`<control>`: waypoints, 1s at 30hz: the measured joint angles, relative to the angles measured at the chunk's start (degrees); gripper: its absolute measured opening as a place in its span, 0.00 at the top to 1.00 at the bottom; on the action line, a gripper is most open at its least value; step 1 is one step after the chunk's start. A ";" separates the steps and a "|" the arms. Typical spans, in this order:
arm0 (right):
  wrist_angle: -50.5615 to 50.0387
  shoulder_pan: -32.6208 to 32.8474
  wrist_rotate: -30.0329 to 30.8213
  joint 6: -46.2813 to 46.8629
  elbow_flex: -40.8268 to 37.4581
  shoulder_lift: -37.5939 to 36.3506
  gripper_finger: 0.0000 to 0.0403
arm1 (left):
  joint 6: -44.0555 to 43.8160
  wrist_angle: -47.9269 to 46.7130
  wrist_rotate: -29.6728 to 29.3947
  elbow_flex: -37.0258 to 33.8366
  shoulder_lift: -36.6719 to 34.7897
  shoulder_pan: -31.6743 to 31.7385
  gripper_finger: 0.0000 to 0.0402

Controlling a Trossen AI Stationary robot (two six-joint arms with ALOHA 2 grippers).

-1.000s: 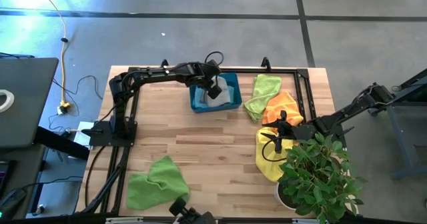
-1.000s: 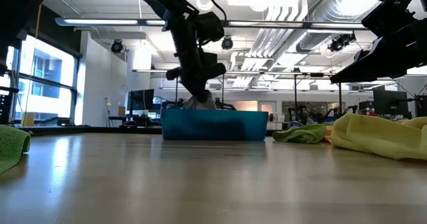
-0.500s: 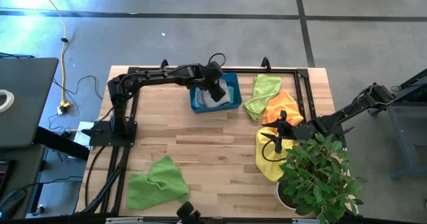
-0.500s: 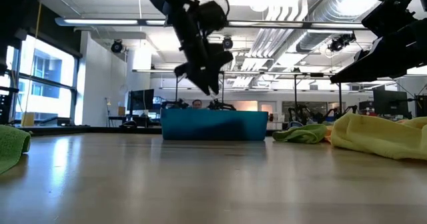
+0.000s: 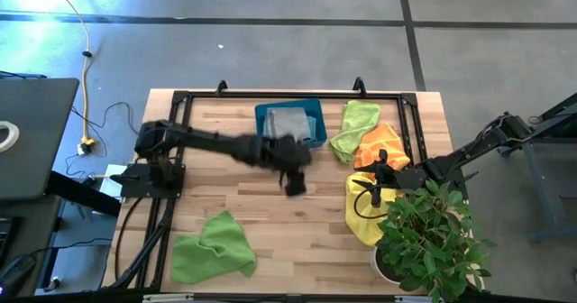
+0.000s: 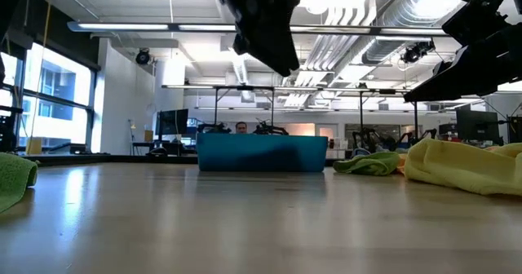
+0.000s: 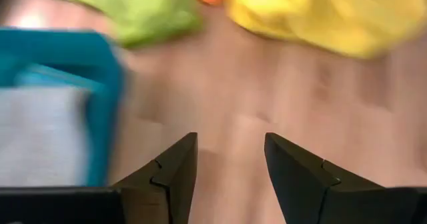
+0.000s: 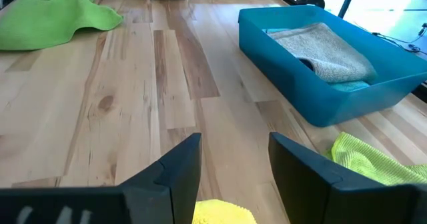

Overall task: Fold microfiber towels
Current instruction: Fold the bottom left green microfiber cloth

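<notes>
A grey towel [image 5: 288,123] lies folded inside the teal bin [image 5: 314,114] at the table's far middle. My left gripper [image 5: 295,184] hangs open over bare wood just near of the bin, high above the table in the low view [image 6: 265,21], with nothing between its fingers [image 7: 230,157]. A lime green towel [image 5: 356,127], an orange towel [image 5: 383,145] and a yellow towel [image 5: 362,215] lie crumpled at the right. My right gripper [image 5: 365,190] waits open over the yellow towel's far part [image 8: 223,212]. Another green towel [image 5: 212,247] lies at the near left.
A potted plant [image 5: 428,235] stands at the near right corner, its leaves over the yellow towel. A black frame [image 5: 270,96] runs along the table's far and side edges. Bare wood [image 5: 270,213] stretches across the table's middle.
My left gripper has opened and let go of the grey towel, which stays folded in the bin. The gripper has then risen out of the bin and swung toward the table's near edge, ending over the bare wood in the middle.
</notes>
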 joint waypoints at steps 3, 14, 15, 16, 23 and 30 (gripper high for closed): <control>0.00 -0.01 0.00 0.00 0.00 0.00 0.59 | -4.12 -2.82 -0.02 0.00 1.46 -7.32 0.60; -0.02 0.00 0.00 0.00 0.00 0.00 0.59 | -26.80 -22.32 3.18 -0.07 7.17 -28.25 0.60; -0.04 -0.02 -0.02 0.00 0.00 -0.02 0.59 | -29.59 -23.69 4.62 -0.07 7.72 -29.39 0.60; -0.15 0.00 -0.02 0.00 0.00 -0.02 0.59 | -31.70 -24.92 6.37 -0.07 8.22 -30.48 0.60; -0.88 0.00 -0.02 -0.02 0.00 -0.04 0.59 | -28.70 -31.03 9.17 -0.07 9.41 -36.53 0.60; -0.90 -0.01 -0.02 0.00 0.00 -0.04 0.59 | -21.84 -30.81 9.16 -0.53 9.41 -39.76 0.60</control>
